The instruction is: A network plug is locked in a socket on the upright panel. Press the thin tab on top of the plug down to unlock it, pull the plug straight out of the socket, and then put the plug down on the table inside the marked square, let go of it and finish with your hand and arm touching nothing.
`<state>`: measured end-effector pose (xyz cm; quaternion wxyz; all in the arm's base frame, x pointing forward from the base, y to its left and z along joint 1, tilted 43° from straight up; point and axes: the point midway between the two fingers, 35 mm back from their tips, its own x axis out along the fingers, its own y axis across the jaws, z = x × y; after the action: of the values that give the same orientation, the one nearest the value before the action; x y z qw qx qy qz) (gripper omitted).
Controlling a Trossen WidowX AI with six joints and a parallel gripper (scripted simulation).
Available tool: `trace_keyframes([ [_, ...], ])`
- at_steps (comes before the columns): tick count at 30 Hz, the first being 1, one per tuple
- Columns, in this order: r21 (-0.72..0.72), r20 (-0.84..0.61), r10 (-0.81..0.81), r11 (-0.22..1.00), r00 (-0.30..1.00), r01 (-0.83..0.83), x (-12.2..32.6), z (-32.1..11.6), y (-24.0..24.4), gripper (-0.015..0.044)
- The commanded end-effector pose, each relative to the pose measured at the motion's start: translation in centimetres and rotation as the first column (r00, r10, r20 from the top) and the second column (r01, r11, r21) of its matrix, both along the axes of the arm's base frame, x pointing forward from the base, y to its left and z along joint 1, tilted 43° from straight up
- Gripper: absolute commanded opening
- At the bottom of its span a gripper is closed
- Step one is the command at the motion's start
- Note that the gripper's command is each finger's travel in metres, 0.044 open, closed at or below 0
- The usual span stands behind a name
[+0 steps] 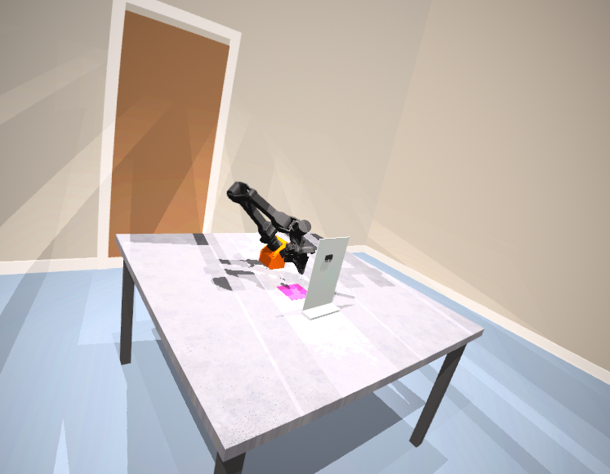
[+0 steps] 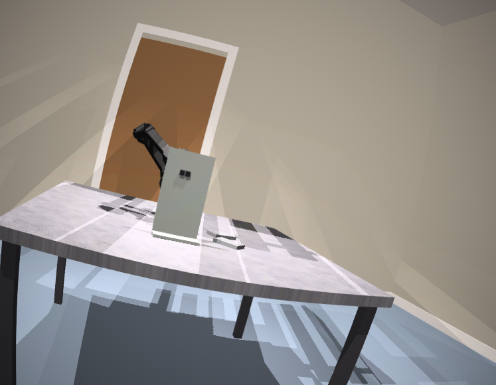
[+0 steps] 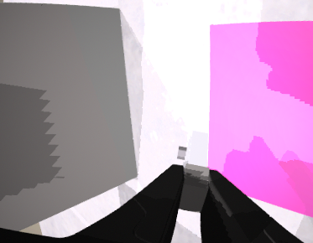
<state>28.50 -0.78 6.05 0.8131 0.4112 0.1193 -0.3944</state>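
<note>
My gripper [image 1: 301, 271] [image 3: 192, 178] points down between the orange base and the panel, above the table. It is shut on the network plug [image 3: 199, 147], whose pale end sticks out past the fingertips. A small grey piece, perhaps its tab, shows just left of it. The plug is out of the socket. The marked square [image 1: 294, 292] [image 3: 235, 96] is magenta and lies on the table, beside and below the plug in the wrist view. The upright panel [image 1: 322, 288] [image 2: 182, 211] stands beside it. The socket openings are hidden; dark parts show on the panel's back.
The panel's foot [image 1: 321, 311] [image 2: 175, 238] rests on the table [image 1: 244, 356] [image 2: 127, 248]. A grey upright surface [image 3: 86, 54], likely the panel, is close at the left in the wrist view. A flat pale bar [image 2: 228, 241] lies beside the panel. The arm's orange base [image 1: 270, 257] stands behind the square.
</note>
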Motion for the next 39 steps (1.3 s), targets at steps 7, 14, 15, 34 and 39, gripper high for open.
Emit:
trace_keyframes([
  [7,-0.038,0.001,-0.063,0.997,0.998,0.063,-0.5,-0.6,-0.8,0.0],
  [14,-0.036,0.0,-0.064,0.997,0.998,0.064,-0.3,-1.2,-1.3,0.0],
  [15,-0.036,0.0,-0.064,0.997,0.998,0.064,-0.3,-1.3,-1.4,0.0],
  [34,-0.035,-0.002,-0.065,0.997,0.998,0.065,0.0,-2.9,-2.8,0.0],
  [39,-0.035,-0.001,-0.064,0.997,0.998,0.064,0.0,-3.3,-3.1,0.0],
])
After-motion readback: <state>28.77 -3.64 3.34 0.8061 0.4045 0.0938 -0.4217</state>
